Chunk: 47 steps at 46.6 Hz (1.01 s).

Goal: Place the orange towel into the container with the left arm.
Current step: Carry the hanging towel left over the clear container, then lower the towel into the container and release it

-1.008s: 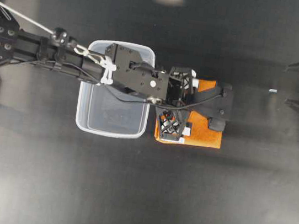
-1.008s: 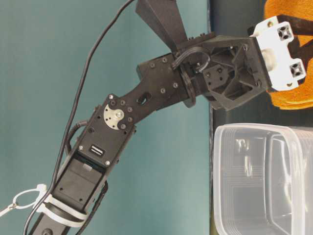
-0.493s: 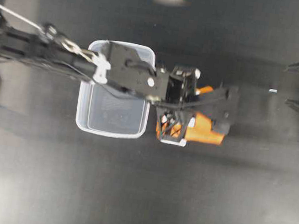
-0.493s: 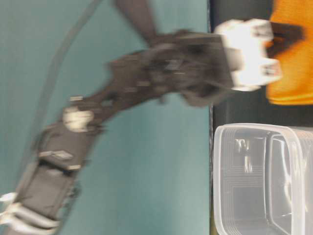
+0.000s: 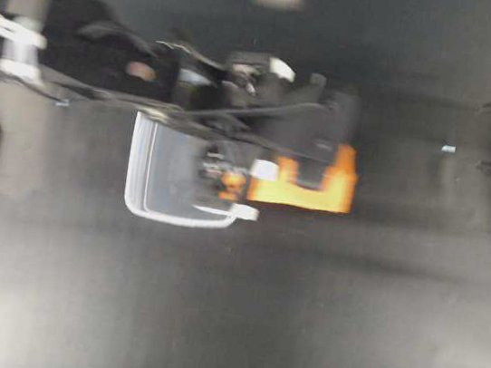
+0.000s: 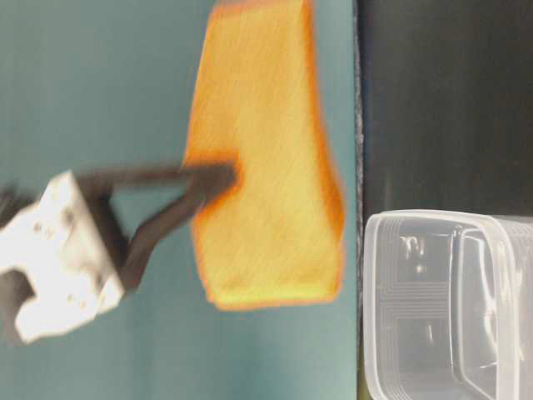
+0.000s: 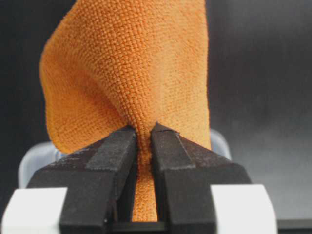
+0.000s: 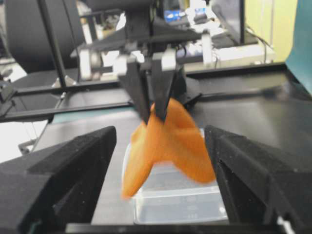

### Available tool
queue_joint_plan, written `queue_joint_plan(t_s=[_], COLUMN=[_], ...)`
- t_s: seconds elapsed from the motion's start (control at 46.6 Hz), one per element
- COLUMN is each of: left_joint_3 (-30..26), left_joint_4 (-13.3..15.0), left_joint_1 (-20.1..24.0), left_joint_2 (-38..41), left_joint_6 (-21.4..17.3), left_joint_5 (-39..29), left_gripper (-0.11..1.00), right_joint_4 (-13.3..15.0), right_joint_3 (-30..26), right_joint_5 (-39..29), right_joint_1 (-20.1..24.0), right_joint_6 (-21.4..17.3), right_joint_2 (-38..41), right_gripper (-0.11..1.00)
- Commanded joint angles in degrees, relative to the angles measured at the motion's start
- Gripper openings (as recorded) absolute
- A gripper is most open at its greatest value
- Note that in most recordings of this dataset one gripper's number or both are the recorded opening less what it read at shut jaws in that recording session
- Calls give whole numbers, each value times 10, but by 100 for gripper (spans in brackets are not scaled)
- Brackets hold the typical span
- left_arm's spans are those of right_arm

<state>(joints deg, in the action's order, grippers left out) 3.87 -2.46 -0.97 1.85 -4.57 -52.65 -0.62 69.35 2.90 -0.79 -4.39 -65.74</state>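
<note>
The left tool (image 7: 140, 141) has its two black jaws pinched together on a fold of the orange towel (image 7: 131, 73), and the cloth hangs clear of the worktop (image 5: 228, 310). So the grasp is done and the lift is under way; what is left is the carry over the container (image 5: 166, 196) and the release.

From overhead the picture is smeared with motion, but the towel shows as a bright orange patch just beside the tub's right edge, and part of the tool appears to sit above the tub's rim — I can't say for sure whether any cloth is over the opening yet. In the table-level view the towel dangles in the air, up and to the left of the tub, touching nothing but the tool's fingers (image 6: 179, 208).

The towel is a soft microfibre, a fine nubbly weave plain to see in the left wrist view, and it has lost its square fold: it drapes in a loose curved flap from the pinch point. The container is clear, colourless plastic, rectangular with rounded corners and a thick rim, and nothing orange lies inside it.

The right tool (image 8: 161, 195) sits well apart at its own side, jaws wide apart and holding nothing, looking across at the hanging cloth.
</note>
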Motion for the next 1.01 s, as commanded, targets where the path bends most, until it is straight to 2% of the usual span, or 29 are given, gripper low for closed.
queue_joint_plan(t_s=[0.0,0.107,0.279,0.665,0.986], left_joint_3=[54,110,153,187,185], left_joint_4=[-2,-1,-1,-2,-2], left_joint_1=[10,19,28,31,33], left_joint_2=[-66,-109,-136,-110,-97], left_joint_6=[1,2,1,1,1], left_joint_5=[0,14,44,48,51], left_gripper=[6,6,6,6,8], right_joint_4=[-2,-2,-2,-2,-2], right_joint_3=[-9,-8,-7,-5,-4], right_joint_5=[3,3,3,3,3], right_joint_1=[-1,-1,-1,-1,-1], right_joint_6=[0,-1,-1,-1,-1], right_joint_2=[3,4,4,4,5], right_gripper=[71,71,71,71,71])
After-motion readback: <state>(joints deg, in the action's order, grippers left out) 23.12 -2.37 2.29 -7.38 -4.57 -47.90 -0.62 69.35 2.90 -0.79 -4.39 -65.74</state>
